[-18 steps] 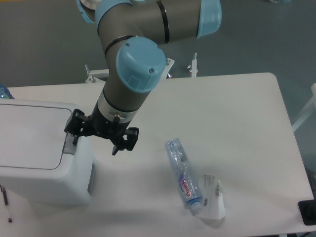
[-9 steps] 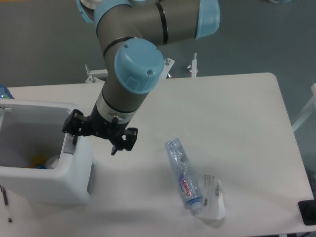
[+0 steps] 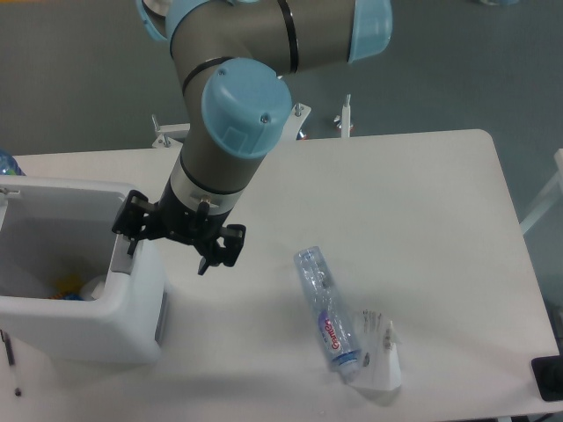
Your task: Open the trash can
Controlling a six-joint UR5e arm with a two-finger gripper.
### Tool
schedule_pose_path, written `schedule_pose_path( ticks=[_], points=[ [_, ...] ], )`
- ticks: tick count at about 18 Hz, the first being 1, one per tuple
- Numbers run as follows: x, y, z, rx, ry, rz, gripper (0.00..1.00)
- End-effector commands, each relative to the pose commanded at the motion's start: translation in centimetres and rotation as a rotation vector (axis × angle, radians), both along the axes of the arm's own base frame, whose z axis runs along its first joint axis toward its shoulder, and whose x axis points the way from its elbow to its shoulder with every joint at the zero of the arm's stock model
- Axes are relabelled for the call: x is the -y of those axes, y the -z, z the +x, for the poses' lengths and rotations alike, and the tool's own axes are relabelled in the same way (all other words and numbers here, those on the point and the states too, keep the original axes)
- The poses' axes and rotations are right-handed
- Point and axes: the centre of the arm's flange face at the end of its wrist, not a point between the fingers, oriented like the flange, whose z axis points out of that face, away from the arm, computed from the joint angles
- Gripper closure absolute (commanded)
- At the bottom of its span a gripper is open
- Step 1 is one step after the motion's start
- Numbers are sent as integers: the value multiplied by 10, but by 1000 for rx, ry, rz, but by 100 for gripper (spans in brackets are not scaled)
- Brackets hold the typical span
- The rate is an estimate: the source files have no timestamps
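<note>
The trash can (image 3: 84,308) sits at the tabletop's (image 3: 422,220) left edge, lid up — interior exposed. The tool (image 3: 171,246) hangs spread wide, holding nothing, one finger at the bin's right rim.

My single fixed camera looks steeply down on the table (image 3: 422,220) from fairly close, arm (image 3: 237,114) nearest the lens.
</note>
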Motion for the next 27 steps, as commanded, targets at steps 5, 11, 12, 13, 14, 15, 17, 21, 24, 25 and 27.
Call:
schedule_pose_path(
  ticks=[5,11,12,13,14,15,17,21,24,25,27],
  points=[
    [10,3,-33,-93,50,-20,0],
    [50,44,-113,-144,133,-85,0],
    [52,50,-124,-157,151,-75,0],
    [56,54,-137,-177,161,-67,0],
    [61,57,-149,-202,170,-62,0],
    [62,62,-158,-225,194,-63,0],
    [71,78,-180,-257,235,-89,0],
    [89,93,-218,-307,311,-72,0],
    [101,105,-233,-333,396,-121,0],
    [103,111,-236,-338,413,-151,0],
    [104,114,-238,-349,448,-178,0]
  ],
)
